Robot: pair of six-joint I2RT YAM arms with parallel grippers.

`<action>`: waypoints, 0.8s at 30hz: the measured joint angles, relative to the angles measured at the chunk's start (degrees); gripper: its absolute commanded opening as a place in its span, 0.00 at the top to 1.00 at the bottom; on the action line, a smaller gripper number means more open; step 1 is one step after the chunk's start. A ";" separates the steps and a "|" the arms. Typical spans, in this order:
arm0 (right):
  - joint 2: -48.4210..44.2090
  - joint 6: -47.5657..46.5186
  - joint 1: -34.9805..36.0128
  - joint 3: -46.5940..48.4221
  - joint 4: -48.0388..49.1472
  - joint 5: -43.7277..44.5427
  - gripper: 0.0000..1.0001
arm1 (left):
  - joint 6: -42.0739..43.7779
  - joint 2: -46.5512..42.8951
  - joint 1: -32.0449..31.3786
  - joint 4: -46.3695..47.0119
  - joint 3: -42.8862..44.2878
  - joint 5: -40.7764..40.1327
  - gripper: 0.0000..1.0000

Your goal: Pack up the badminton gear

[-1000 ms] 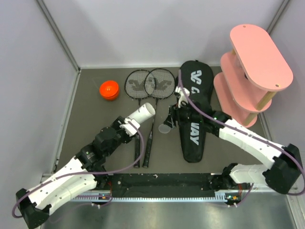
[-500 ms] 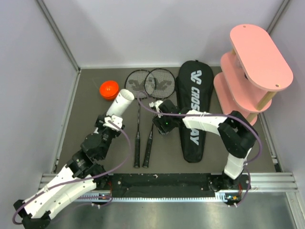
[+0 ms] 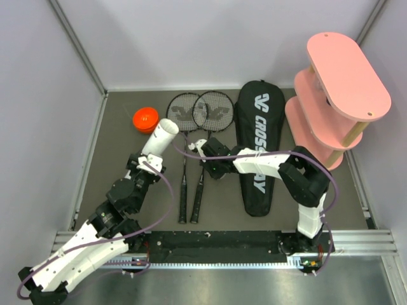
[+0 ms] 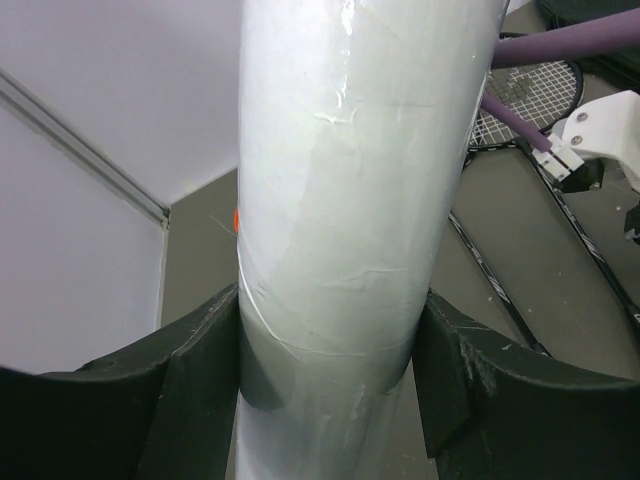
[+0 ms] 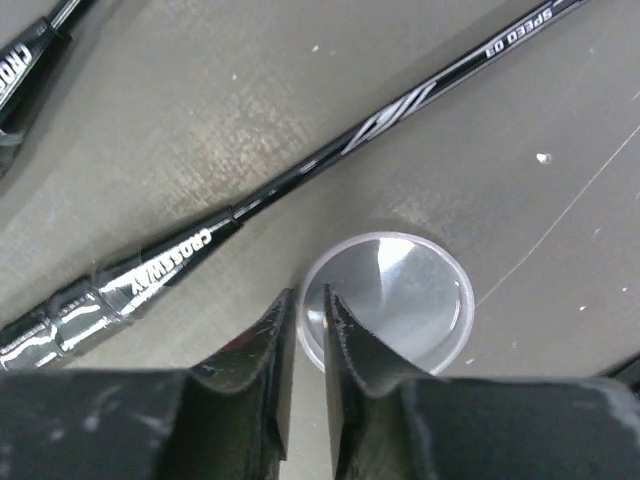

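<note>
Left gripper [image 4: 328,312] holds tube [image 4: 360,150]; right gripper [image 5: 308,322] pinches clear lid [image 5: 400,300] (by rim).

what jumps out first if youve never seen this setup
The pink shelf at the far right catches the eye first. Next, the left claw holds a white tube tilted up, its open end near the orange bowls at far left. The right claw, reaching over the black bag, pinches the rim of a clear lid beside a racket.
</note>
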 measured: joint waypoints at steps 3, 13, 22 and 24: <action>0.24 0.44 0.61 0.15 0.26 1.36 1.00 | 0.00 0.00 0.00 0.02 0.00 0.33 1.00; -10.43 5.40 -4.13 -7.69 1.33 -5.81 1.00 | 0.00 -1.03 0.04 -0.09 -0.42 6.54 1.00; -35.74 12.68 -15.32 -12.90 6.49 -34.47 1.00 | -0.04 -1.66 0.04 -0.50 -0.48 19.80 1.00; -40.30 13.60 -15.08 -12.90 6.82 -39.89 1.00 | -0.02 -1.27 0.04 -0.59 -0.48 23.45 1.00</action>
